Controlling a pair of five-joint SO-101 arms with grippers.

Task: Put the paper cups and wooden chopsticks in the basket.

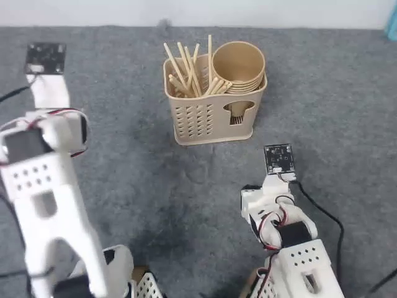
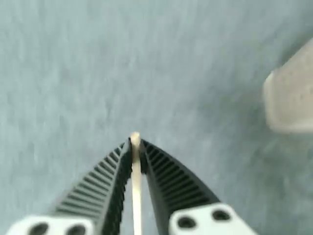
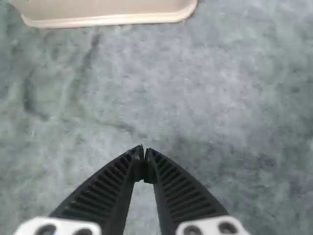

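Observation:
A beige slotted basket (image 1: 211, 115) stands at the back middle of the grey carpet. It holds several wooden chopsticks (image 1: 189, 71) on its left side and a stack of paper cups (image 1: 239, 65) on its right. My left gripper (image 2: 135, 142) is shut on one wooden chopstick (image 2: 136, 196), which runs up between the black ribbed fingers; the basket's corner (image 2: 291, 98) shows off to one side. The left arm (image 1: 46, 155) stands tall at the left. My right gripper (image 3: 143, 152) is shut with nothing in it, low over the carpet in front of the basket's base (image 3: 102, 14).
Grey carpet (image 1: 155, 186) covers the whole work surface, with open floor between the two arms. The right arm (image 1: 282, 211) sits at the lower right with a black cable (image 1: 332, 217) trailing beside it. A white wall edge runs along the back.

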